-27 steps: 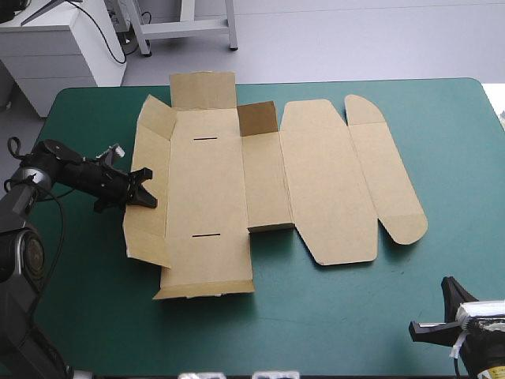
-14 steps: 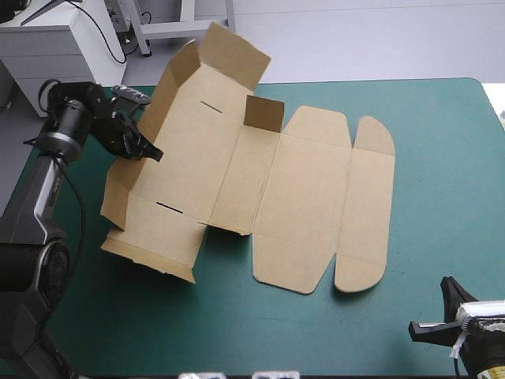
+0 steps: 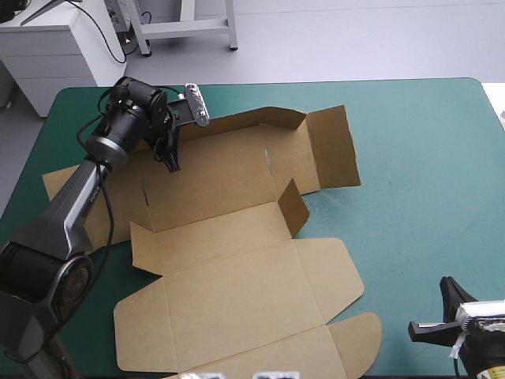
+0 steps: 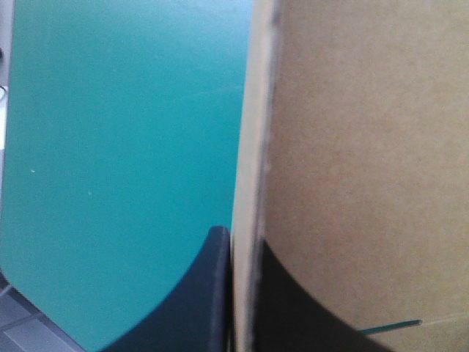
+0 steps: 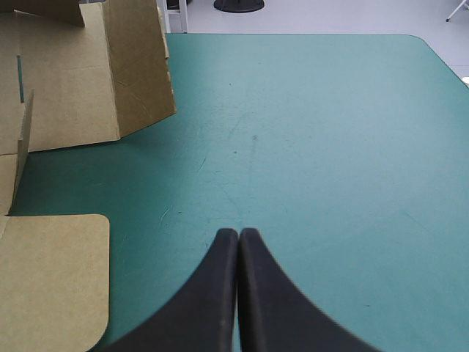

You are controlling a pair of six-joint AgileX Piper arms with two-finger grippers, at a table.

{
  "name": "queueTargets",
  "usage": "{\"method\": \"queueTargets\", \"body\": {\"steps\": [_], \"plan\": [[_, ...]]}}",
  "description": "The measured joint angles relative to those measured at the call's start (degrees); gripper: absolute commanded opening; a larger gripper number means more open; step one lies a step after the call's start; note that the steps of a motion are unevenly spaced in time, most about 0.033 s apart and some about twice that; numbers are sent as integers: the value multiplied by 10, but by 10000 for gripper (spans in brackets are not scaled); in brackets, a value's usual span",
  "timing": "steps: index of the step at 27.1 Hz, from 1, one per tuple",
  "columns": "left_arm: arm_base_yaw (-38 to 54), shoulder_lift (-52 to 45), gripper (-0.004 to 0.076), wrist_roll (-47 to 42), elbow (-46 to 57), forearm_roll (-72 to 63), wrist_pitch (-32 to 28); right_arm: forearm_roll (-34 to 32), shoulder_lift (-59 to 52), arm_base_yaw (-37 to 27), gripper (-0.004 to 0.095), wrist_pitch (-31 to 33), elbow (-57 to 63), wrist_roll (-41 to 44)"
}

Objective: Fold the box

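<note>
From here I see the teal-green desk (image 3: 426,158) carrying the brown box (image 3: 237,292): a cut sheet spread over its left and middle, mostly flat, some flaps standing up, one rounded flap reaching the near edge.

We worked in what looked like a robotics lab. The desk (image 3: 410,158) wore a teal-green cover, and the left arm (image 3: 67,213) reached over it. Beyond its far edge lay a smooth grey floor (image 3: 355,39), a white cabinet (image 3: 55,55) trailing black cables (image 3: 118,49), and the legs of a grey metal frame (image 3: 185,25), all plain and functional.
</note>
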Motion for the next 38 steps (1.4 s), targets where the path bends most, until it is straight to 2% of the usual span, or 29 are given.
{"method": "queueTargets", "body": {"steps": [11,19,24,28,30,32,33,38], "plan": [[-91,0,-9,25,0,96,-3,1,0,0,-20,0,0,0],[-195,0,-9,-80,0,252,-67,1,0,0,-20,0,0,-1],[-216,-1,-9,-123,6,270,-75,1,0,0,-20,0,0,-1],[-230,-22,-9,-172,62,289,-93,1,0,0,-20,0,0,-1],[-247,-54,-9,-217,134,338,-131,1,0,0,-20,0,0,-1],[-271,-89,-9,-290,215,421,-169,1,0,0,-20,0,0,-1],[-288,-108,-9,-353,265,483,-181,1,0,0,-20,0,0,-1],[-330,-141,-8,-506,372,622,-170,1,0,0,-20,0,0,-1]]}}
